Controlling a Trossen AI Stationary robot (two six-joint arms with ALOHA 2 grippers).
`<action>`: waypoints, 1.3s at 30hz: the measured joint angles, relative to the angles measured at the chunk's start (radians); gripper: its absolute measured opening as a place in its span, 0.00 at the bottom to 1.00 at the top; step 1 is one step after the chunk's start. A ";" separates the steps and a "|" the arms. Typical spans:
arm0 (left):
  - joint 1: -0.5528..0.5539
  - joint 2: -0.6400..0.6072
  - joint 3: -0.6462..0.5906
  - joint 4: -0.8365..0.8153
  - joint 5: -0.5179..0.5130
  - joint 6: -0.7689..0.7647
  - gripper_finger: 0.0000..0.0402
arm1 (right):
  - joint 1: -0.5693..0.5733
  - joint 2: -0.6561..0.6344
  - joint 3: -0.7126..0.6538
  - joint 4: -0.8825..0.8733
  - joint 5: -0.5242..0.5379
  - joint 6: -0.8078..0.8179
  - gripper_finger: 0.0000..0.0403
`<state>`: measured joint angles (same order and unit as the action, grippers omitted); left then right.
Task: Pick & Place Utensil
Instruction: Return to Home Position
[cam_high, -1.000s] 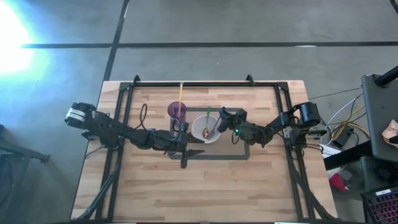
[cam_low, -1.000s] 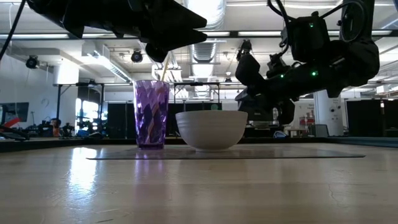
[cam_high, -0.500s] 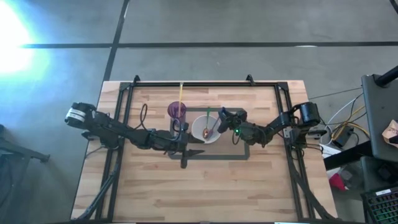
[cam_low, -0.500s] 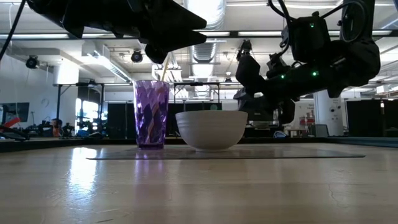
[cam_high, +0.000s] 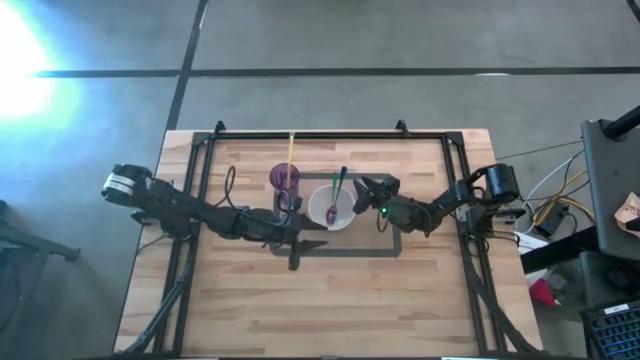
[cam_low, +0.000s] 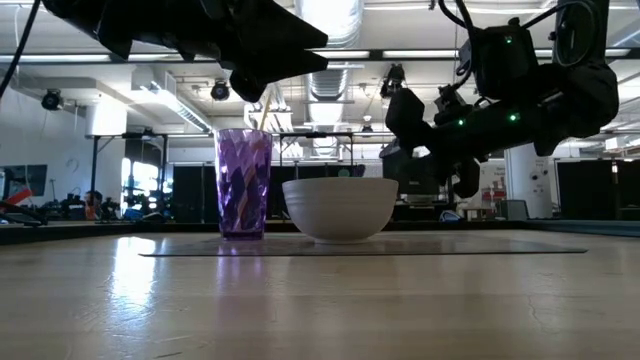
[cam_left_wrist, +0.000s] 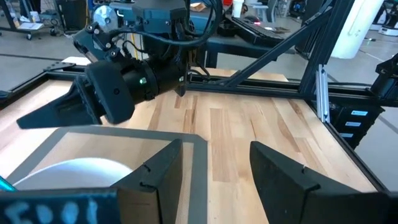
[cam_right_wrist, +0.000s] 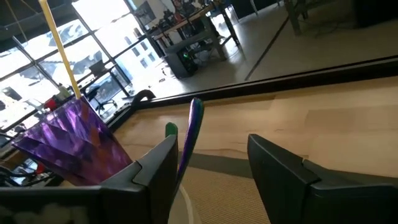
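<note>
I see the white bowl (cam_high: 316, 198) upright on the brown placemat (cam_high: 365, 246), near the middle of the tabletop. The blue fork (cam_right_wrist: 191, 132) stands tilted in it, its handle leaning out over the far rim. A green-handled utensil (cam_right_wrist: 171, 129) sits just beside it in the same bowl. The purple glass (cam_low: 243, 182), faceted and see-through, stands upright just left of the bowl and slightly farther back. It holds the yellow straw (cam_high: 291, 150), which leans towards the far side.

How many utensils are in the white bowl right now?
2. A bluish-purple handle and a green handle, side by side, both stick out of the white bowl. Others may hide inside.
</note>
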<state>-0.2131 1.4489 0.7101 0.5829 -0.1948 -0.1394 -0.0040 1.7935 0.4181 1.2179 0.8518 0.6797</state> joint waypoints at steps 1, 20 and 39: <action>0.000 -0.007 0.000 -0.010 0.000 0.000 0.45 | 0.000 -0.011 -0.005 -0.001 -0.008 -0.003 0.47; 0.023 -0.406 -0.001 -0.422 0.000 0.117 0.34 | 0.000 -0.375 -0.037 -0.057 -0.550 -0.343 0.43; 0.039 -0.822 -0.199 -0.529 0.024 0.165 0.00 | 0.000 -0.970 -0.034 -0.799 -0.621 -0.426 0.24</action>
<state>-0.1741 0.6273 0.5110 0.0535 -0.1708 0.0258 -0.0043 0.8239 0.3840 0.4187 0.2309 0.2542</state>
